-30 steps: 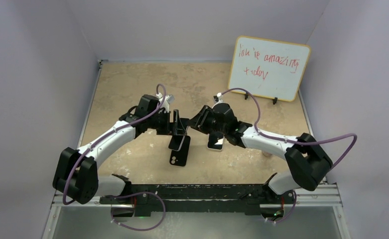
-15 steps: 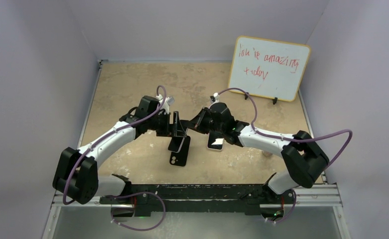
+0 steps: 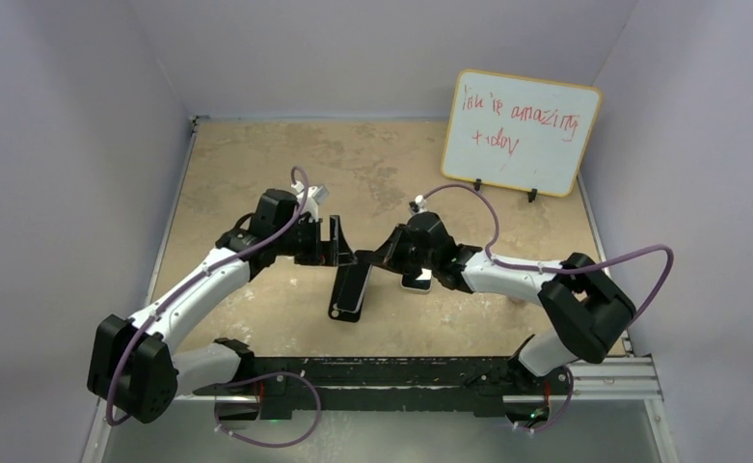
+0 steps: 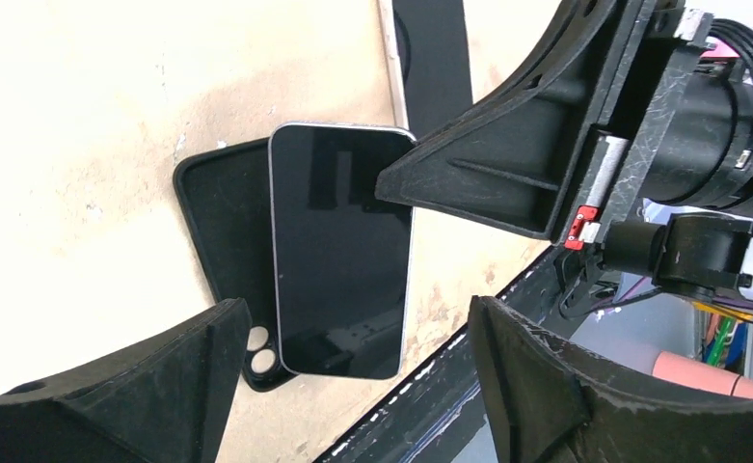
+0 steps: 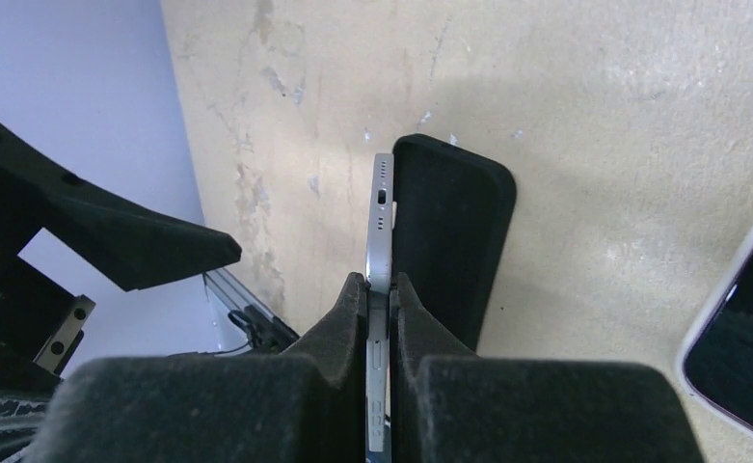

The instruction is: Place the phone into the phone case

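The phone [image 4: 338, 251], dark screen up with a silver rim, lies over the black phone case [image 4: 220, 217], offset to one side so the case's camera hole [image 4: 256, 349] shows. In the top view the phone [image 3: 355, 287] and the case [image 3: 339, 311] are at the table's centre front. My right gripper [image 5: 380, 285] is shut on the phone's silver edge [image 5: 380, 212], with the case [image 5: 449, 231] right beside it. It also shows in the top view [image 3: 377, 262]. My left gripper [image 4: 353, 386] is open and empty, hovering by the phone.
A second phone [image 3: 416, 282] lies on the table just right of the case, partly under my right arm. It shows in the right wrist view [image 5: 739, 357] too. A whiteboard [image 3: 520, 132] stands at the back right. The black front rail [image 3: 382, 371] runs close below the case.
My left arm has drawn back to the left. My right gripper has moved down with the phone, which now lies flatter over the case.
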`<state>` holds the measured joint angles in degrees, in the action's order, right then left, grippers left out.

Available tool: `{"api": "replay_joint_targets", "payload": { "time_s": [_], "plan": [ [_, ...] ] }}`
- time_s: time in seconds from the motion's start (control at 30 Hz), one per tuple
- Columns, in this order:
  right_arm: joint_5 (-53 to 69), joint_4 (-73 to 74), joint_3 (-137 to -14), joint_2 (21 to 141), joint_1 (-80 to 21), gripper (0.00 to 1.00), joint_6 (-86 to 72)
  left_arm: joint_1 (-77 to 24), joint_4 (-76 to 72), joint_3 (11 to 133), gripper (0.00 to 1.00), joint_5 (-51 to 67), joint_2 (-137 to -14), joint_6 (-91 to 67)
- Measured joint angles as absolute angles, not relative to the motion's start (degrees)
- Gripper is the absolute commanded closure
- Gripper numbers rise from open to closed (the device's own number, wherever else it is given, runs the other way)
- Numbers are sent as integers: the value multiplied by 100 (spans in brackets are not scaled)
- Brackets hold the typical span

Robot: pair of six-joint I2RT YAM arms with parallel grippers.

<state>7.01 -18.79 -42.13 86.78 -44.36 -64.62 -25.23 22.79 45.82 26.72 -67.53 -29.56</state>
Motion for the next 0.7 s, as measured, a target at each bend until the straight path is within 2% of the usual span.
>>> {"api": "replay_joint_targets", "payload": {
  "time_s": [0.23,0.7],
  "plan": [
    [725,-2012,-4091,8868,-4436,100,-6447,-2523,2359,4292,31,2386,-6825,-3096],
    [1098,-2906,-3839,9445,-4427,100,-6560,-2512,1802,3382,48,2130,-7555,-3404]
  ]
}}
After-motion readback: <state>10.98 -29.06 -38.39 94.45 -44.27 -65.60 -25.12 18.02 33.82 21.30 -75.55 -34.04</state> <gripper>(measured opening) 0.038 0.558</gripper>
